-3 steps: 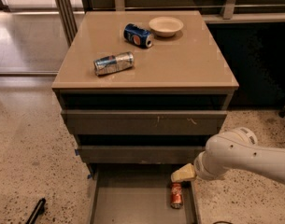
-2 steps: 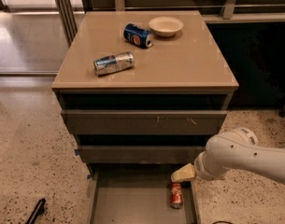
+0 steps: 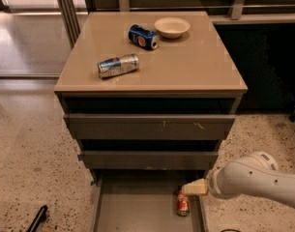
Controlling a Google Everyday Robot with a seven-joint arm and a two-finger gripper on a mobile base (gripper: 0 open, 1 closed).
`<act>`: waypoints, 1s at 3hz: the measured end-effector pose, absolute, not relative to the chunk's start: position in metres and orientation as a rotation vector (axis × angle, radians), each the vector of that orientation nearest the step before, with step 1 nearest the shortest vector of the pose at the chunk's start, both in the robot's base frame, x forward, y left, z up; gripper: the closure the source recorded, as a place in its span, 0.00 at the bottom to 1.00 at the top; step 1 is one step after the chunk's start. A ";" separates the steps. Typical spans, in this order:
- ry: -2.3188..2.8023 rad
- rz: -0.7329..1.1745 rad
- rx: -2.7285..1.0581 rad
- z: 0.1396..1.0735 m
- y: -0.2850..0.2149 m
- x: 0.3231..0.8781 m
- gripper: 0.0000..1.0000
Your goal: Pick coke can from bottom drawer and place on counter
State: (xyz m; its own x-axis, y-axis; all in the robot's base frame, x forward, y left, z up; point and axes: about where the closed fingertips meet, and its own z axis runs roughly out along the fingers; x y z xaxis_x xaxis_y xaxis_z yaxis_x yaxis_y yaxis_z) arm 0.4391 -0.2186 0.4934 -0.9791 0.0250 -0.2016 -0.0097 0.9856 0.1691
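At lower right, the gripper (image 3: pixel 194 187), grip state impossible to tell, sits just beside the coke can (image 3: pixel 183 204) lying in the open bottom drawer (image 3: pixel 137 208).

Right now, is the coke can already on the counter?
No, the coke can is in the bottom drawer, with the claw close by it.

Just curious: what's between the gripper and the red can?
Nothing: in the camera view the gripper sits right by the coke can, over the bottom drawer.

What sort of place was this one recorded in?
Probably an office break area: a drawer cabinet with tan counter holding cans and a bowl, on speckled polished floor. The gripper is over the open bottom drawer, near the coke can.
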 end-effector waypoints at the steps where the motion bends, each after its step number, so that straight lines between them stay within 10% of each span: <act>1: 2.860 0.299 0.038 0.469 -0.215 0.455 0.00; 3: 2.919 0.359 0.058 0.407 -0.194 0.477 0.00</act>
